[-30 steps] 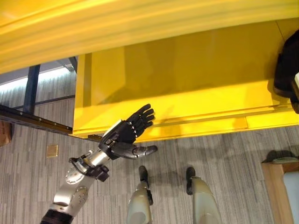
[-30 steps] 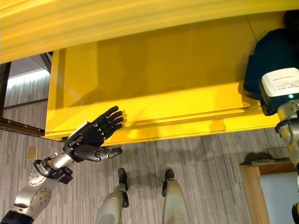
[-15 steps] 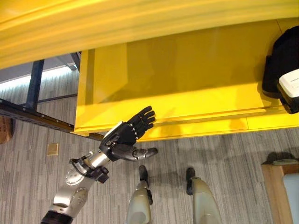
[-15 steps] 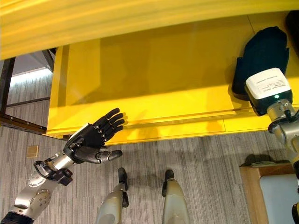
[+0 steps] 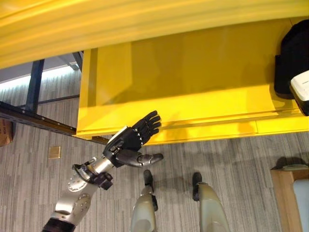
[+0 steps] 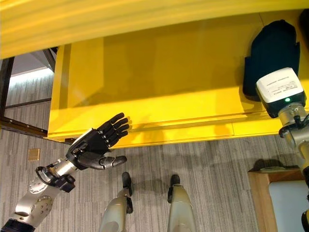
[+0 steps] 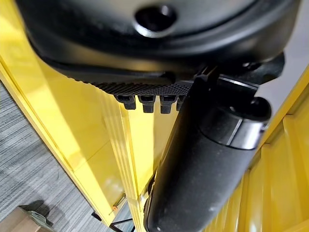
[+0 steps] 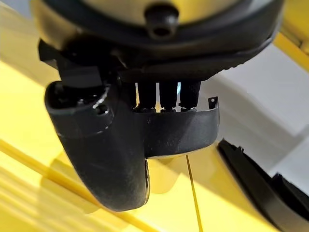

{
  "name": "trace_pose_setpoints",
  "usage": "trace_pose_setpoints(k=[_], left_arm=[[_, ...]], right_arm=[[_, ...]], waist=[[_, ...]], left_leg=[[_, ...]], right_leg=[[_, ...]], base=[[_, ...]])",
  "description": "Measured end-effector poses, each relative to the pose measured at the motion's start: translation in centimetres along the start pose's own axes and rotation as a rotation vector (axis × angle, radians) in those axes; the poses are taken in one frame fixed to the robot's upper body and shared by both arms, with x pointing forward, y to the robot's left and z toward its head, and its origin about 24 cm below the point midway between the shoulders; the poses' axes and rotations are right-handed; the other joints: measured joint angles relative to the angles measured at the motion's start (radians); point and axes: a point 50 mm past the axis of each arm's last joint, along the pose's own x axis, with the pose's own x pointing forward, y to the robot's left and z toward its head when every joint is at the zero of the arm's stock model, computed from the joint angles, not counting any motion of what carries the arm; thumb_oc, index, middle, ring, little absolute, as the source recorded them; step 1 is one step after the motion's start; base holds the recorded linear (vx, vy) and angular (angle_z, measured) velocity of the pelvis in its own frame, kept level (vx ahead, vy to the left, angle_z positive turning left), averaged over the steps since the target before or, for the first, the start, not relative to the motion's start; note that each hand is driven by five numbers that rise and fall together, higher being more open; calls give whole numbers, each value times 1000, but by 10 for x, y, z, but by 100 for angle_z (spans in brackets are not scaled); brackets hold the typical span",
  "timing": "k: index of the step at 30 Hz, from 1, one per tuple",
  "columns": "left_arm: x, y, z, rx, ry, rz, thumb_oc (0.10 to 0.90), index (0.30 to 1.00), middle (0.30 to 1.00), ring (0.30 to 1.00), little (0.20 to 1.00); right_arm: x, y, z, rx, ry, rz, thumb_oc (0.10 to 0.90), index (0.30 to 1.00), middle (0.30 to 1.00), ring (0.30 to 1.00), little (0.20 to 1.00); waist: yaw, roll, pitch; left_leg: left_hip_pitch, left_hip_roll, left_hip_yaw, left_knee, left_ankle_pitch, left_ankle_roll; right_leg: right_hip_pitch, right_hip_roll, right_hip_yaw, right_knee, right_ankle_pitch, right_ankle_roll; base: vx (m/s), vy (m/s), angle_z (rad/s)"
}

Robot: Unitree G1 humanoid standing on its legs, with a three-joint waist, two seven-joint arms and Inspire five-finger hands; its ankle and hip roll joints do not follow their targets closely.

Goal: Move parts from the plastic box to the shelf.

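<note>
The yellow shelf (image 5: pixel 193 72) spans the upper part of both eye views. My right hand (image 6: pixel 272 50) reaches over its board at the far right, its fingers curled on a black plastic part (image 8: pixel 186 129) pinched against the thumb (image 8: pixel 96 145). Another black part (image 8: pixel 256 188) lies on the shelf board just past that hand. My left hand (image 5: pixel 131 137) hangs open in front of the shelf's front edge (image 5: pixel 207 131), fingers straight and thumb spread, holding nothing. In the left wrist view the left hand (image 7: pixel 207 159) shows with the yellow shelf (image 7: pixel 72 121) past it.
A wooden-framed surface (image 6: pixel 270 193) stands at the lower right on the grey striped floor. A dark metal frame (image 5: pixel 34 87) runs beside the shelf's left end. A small brown square (image 5: pixel 54 152) and a cardboard box (image 5: pixel 5 133) lie on the floor at the left.
My right hand with the black part has come in from the right edge and now sits a little deeper over the shelf board. The view shifted slightly. The left hand stays put.
</note>
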Motion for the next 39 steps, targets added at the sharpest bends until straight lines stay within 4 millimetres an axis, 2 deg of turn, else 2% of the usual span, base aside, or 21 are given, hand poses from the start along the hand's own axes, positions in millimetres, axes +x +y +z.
trace_pose_setpoints(k=[6, 10, 20, 33, 39], left_arm=[[-1, 1, 1, 12, 10, -4, 900, 1000, 1000, 1000, 1000], [0, -2, 4, 16, 0, -19, 900, 1000, 1000, 1000, 1000], [1, -1, 7, 32, 12, -46, 900, 1000, 1000, 1000, 1000], [2, -1, 9, 5, -9, -44, 900, 1000, 1000, 1000, 1000], [4, -1, 10, 7, -12, -53, 900, 1000, 1000, 1000, 1000]], right_arm=[[0, -6, -2, -66, -22, -133, 400, 300, 300, 300, 300], [4, -17, 7, -108, -92, -195, 400, 300, 300, 300, 300], [10, -28, 13, -119, -137, -246, 400, 300, 300, 300, 300], [8, -23, 5, -148, -115, -207, 400, 300, 300, 300, 300], [5, -11, -8, -62, 18, -94, 400, 300, 300, 300, 300]], waist=[[0, 0, 0], [0, 1, 0], [2, 2, 0], [23, 3, 0], [25, 2, 0]], left_leg=[[0, 0, 0, 0, 1, -1], [0, 0, -1, 0, 1, -1], [-4, -1, -8, 0, 1, -1], [-25, 0, -22, 5, 5, -5], [-32, -1, -27, 5, 7, -7]], right_leg=[[0, 0, 0, 1, 0, 0], [-2, 0, -1, 3, -2, -2], [-2, -2, -8, 7, -7, -4], [-21, -4, -17, 21, -11, -7], [-23, -6, -21, 20, -11, -7]], base=[[0, 0, 0], [0, 0, 0], [2, -1, 1], [-5, -1, 1], [-27, 11, 3]])
